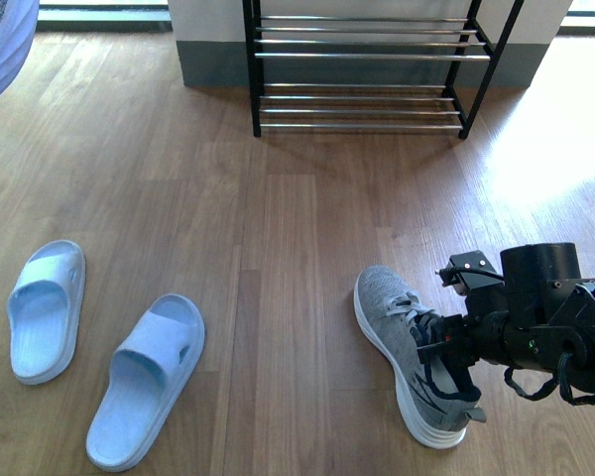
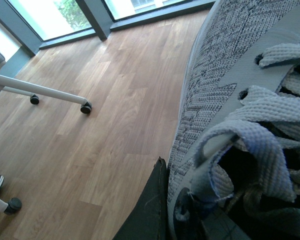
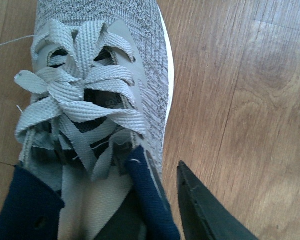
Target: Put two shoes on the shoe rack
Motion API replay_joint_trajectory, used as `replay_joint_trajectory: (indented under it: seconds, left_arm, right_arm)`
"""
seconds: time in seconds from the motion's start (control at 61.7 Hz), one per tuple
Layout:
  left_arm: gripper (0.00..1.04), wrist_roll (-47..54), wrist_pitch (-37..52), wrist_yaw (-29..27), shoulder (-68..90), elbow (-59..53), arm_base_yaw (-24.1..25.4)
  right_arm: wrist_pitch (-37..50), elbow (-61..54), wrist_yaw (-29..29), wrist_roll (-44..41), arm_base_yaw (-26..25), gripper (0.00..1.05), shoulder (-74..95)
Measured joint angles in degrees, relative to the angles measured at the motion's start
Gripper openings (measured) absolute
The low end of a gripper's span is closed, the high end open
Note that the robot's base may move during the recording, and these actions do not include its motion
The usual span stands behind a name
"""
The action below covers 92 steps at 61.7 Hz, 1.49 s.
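One grey sneaker [image 1: 402, 332] with a white sole lies on the wood floor at the front right, toe pointing toward the shoe rack [image 1: 367, 59] at the far wall. My right gripper [image 1: 446, 345] is closing at its heel opening. The right wrist view shows that sneaker [image 3: 140, 60] from above, with one black finger [image 3: 205, 210] outside its navy collar; the other finger is hidden. In the left wrist view the other grey sneaker [image 2: 225, 75] fills the right half of the picture, and my left gripper [image 2: 175, 217] is shut on its side, a black finger [image 2: 145, 210] against the knit. The left arm is out of the front view.
Two light blue slippers [image 1: 47, 309] [image 1: 147, 377] lie on the floor at the front left. The rack's chrome rods hold nothing. In the left wrist view, white chair legs with black casters [image 2: 85, 106] stand on the floor near tall windows.
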Motion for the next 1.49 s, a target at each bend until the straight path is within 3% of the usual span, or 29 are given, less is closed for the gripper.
replay_joint_trajectory:
  seconds: [0.081,0.357,0.649,0.957,1.2,1.492]
  left_arm:
    - [0.02,0.0,0.0,0.0,0.0,0.0,0.0]
    - [0.02,0.0,0.0,0.0,0.0,0.0,0.0]
    - [0.02,0.0,0.0,0.0,0.0,0.0,0.0]
    - [0.02,0.0,0.0,0.0,0.0,0.0,0.0]
    - [0.02,0.0,0.0,0.0,0.0,0.0,0.0]
    - [0.02,0.0,0.0,0.0,0.0,0.0,0.0]
  right_arm:
    - [0.0,0.0,0.2,0.7,0.2,0.01,0.0]
    - [2.1,-5.4,1.3,0.6,-0.4,0.01,-4.2]
    - [3.5,-24.2,-1.2,-1.2,-3.5,0.01,-34.2]
    - [-10.7,-39.0,-9.7,-2.1,-8.8,0.01,-75.9]
    - [-28.7,-43.0,-18.1,-3.4,-14.6,0.01,-110.2]
    - [-29.7,-43.4,-19.0,-3.6,-15.1,0.01,-116.0]
